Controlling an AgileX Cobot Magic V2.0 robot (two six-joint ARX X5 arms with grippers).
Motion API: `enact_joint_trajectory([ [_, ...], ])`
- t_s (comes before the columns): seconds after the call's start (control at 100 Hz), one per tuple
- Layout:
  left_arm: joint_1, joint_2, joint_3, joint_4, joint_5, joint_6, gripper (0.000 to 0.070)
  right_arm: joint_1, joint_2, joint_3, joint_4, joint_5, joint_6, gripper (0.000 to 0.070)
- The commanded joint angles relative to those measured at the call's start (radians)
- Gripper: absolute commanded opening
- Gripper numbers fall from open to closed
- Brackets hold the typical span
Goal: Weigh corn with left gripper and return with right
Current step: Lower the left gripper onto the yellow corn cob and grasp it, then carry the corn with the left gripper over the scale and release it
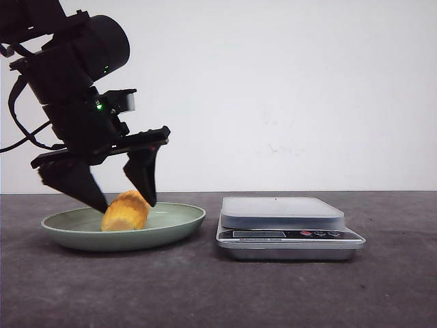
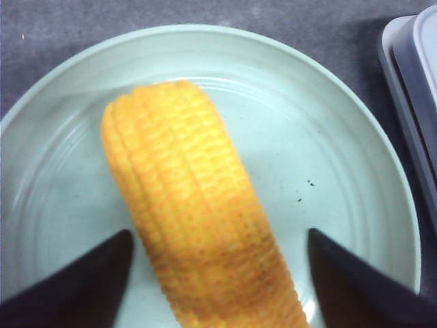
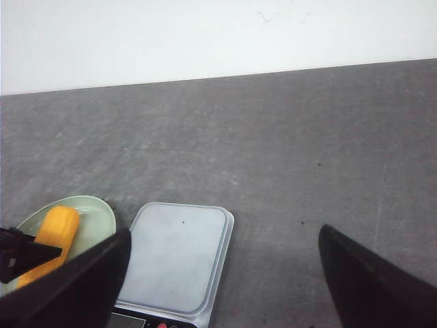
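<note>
the grey table (image 1: pixel 205 287) carries a kitchen scale (image 1: pixel 290 227) beside a green plate (image 1: pixel 177 222). the left gripper (image 1: pixel 126 203) is low over the plate, fingers apart on both sides of the corn (image 1: pixel 125 211) lying in it. the right gripper (image 3: pixel 218 273) is also spread apart, holding nothing, raised off to the right of the scale

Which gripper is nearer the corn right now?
Left. The left gripper is open astride the corn on the plate; the right gripper hangs open well off, to the right of the scale.
</note>
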Motion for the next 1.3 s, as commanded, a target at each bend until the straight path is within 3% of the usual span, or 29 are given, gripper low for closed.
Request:
enact_joint_trajectory([
  [0.0,-0.01,0.014,0.016,0.006,-0.001,-0.002,0.0,0.002,0.003,0.02,0.007,-0.002,-0.01,0.055],
  [0.3,-0.02,-0.107,0.066,-0.058,0.033,0.018,0.001,0.002,0.003,0.02,0.003,-0.002,-0.011,0.055],
  [0.41,-0.046,-0.155,0.209,-0.192,0.133,0.039,0.0011,0.002,0.003,0.02,0.0,-0.002,-0.011,0.055],
  [0.48,-0.073,-0.147,0.335,-0.303,0.15,0.074,0.0011,0.002,0.003,0.02,0.0,-0.002,-0.011,0.055],
  [0.58,-0.126,-0.115,0.472,-0.331,0.148,0.085,0.0011,0.002,0.003,0.02,0.002,-0.003,-0.011,0.055],
  [0.8,-0.214,0.055,0.658,-0.32,0.094,0.031,0.0011,0.002,0.003,0.02,0.003,-0.003,-0.011,0.055],
  [1.29,-0.326,0.363,0.68,-0.246,0.003,-0.026,0.0011,0.002,0.003,0.02,-0.01,-0.003,-0.011,0.055],
])
